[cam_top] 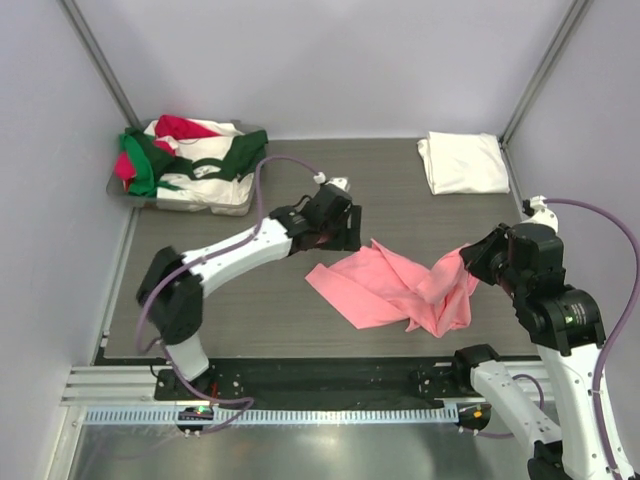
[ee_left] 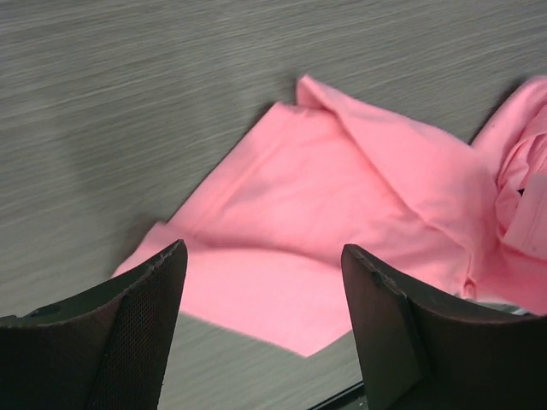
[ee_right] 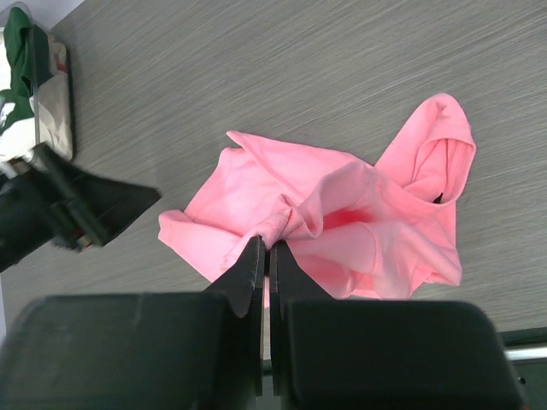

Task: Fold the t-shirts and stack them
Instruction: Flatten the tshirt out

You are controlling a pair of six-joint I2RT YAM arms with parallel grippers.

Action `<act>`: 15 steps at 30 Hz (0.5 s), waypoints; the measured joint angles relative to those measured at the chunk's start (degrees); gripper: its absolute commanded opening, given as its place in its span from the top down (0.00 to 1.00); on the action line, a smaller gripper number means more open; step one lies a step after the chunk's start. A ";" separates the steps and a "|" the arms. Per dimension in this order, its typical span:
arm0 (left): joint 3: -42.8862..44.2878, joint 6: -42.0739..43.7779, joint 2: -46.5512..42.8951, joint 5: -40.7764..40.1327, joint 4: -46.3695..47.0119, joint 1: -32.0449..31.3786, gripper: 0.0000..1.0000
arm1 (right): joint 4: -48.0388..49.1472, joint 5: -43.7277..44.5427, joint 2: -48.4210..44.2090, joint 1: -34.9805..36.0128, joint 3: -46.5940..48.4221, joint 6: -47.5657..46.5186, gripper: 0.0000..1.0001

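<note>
A salmon-pink t-shirt [cam_top: 390, 290] lies crumpled on the grey table, its left part flat and its right part bunched and lifted. My right gripper [cam_top: 468, 258] is shut on a pinch of the pink t-shirt [ee_right: 342, 222], holding that edge up off the table. My left gripper [cam_top: 345, 232] is open and empty, above the table just off the shirt's far left edge; the pink t-shirt [ee_left: 342, 222] takes up the middle and right of its wrist view. A folded white t-shirt [cam_top: 463, 162] lies at the back right. Dark green, red and white shirts [cam_top: 190, 160] are piled at the back left.
The pile sits in a shallow clear tray [cam_top: 128, 192] by the left wall, also seen in the right wrist view [ee_right: 38, 85]. Walls enclose the table on three sides. A metal rail [cam_top: 300, 412] runs along the near edge.
</note>
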 measured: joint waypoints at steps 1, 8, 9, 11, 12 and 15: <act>1.53 -0.02 2.84 1.55 1.27 0.22 0.26 | 0.04 0.15 -0.04 0.00 -0.11 -0.02 0.99; 12.87 -1.60 19.21 9.35 4.42 0.55 0.28 | 0.44 0.92 0.35 0.00 -0.59 -0.57 0.99; 13.97 -1.84 20.76 9.94 4.68 0.55 0.28 | 0.48 1.01 0.42 0.00 -0.59 -0.66 0.99; 15.76 -2.51 23.47 10.88 5.07 0.55 0.29 | 0.59 1.05 0.55 0.00 -0.68 -0.85 0.99; 16.33 -2.89 24.37 11.30 5.22 0.55 0.30 | 0.79 1.07 0.57 0.00 -0.81 -0.98 0.99; 18.08 -3.58 27.26 12.26 5.44 0.59 0.31 | 0.94 1.25 0.59 0.00 -1.40 -1.49 0.99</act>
